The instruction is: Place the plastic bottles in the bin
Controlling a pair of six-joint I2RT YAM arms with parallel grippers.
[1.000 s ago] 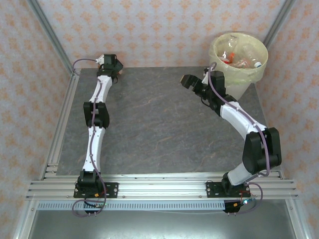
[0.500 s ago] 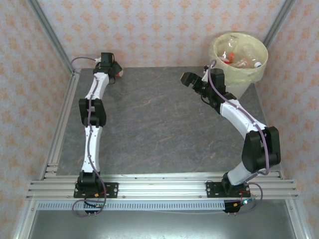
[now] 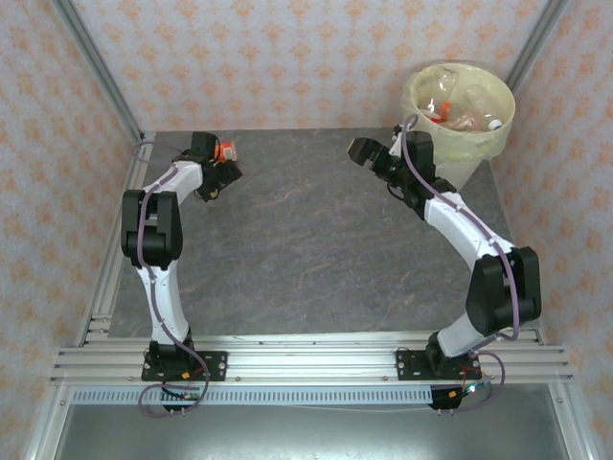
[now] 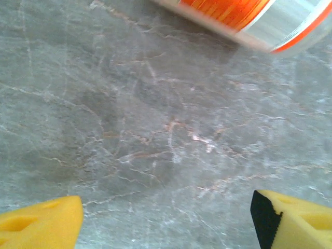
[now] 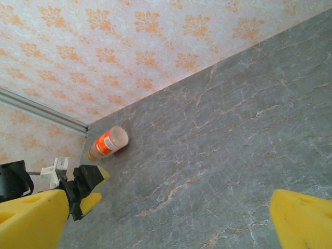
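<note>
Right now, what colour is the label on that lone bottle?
Orange label, clearest in left wrist view.

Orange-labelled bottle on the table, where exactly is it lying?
In the top view the orange-labelled bottle lies at the far left corner of the table, just beyond the left gripper, far from the bin.

white links [image 3: 460,225], black joints [image 3: 505,287], purple cables [image 3: 142,230]

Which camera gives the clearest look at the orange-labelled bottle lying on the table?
The right wrist view: the orange-labelled bottle lies there whole, its label plain. The left wrist view shows a blurred part of the bottle at its top edge. The top external view shows the bottle as a small orange speck.
</note>
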